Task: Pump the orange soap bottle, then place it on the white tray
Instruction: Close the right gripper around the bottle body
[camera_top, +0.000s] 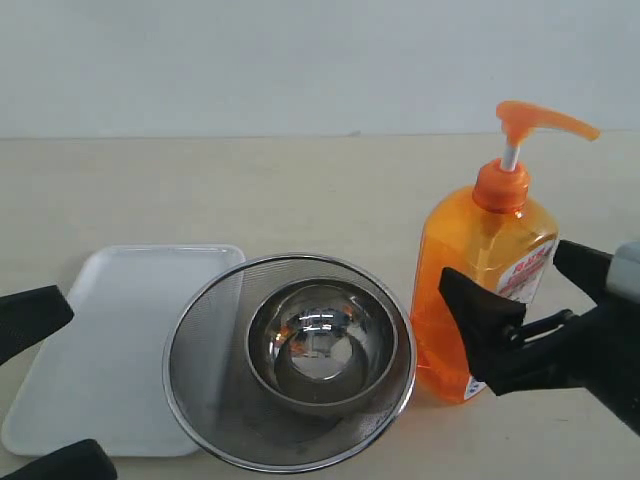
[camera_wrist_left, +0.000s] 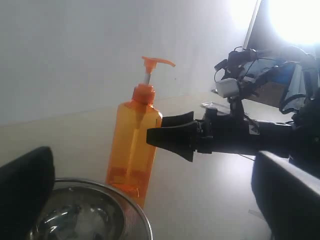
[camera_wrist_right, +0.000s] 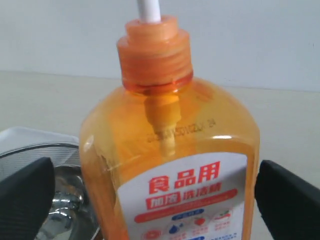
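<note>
place: robot lab or test bench, dressed with kitchen goods; not a lived-in kitchen
wall: plain white wall (camera_top: 300, 60) right behind the bench; same blank backdrop in all three views
surface: flat beige surface (camera_top: 300, 190), uniform, bench-like
props: orange soap bottle (camera_top: 480, 270); white tray (camera_top: 110, 340); mesh strainer (camera_top: 200, 375) with a steel bowl (camera_top: 320, 385) in it; household items set close together like test pieces
hardware: black robot arm (camera_wrist_left: 240, 137) reaching in; loose cables (camera_wrist_left: 245, 62) and a small white module (camera_wrist_left: 227, 87) on it
lighting: strong glare from a bright light (camera_wrist_left: 295, 20) beyond the arm; gear around it too blurred to name
</note>
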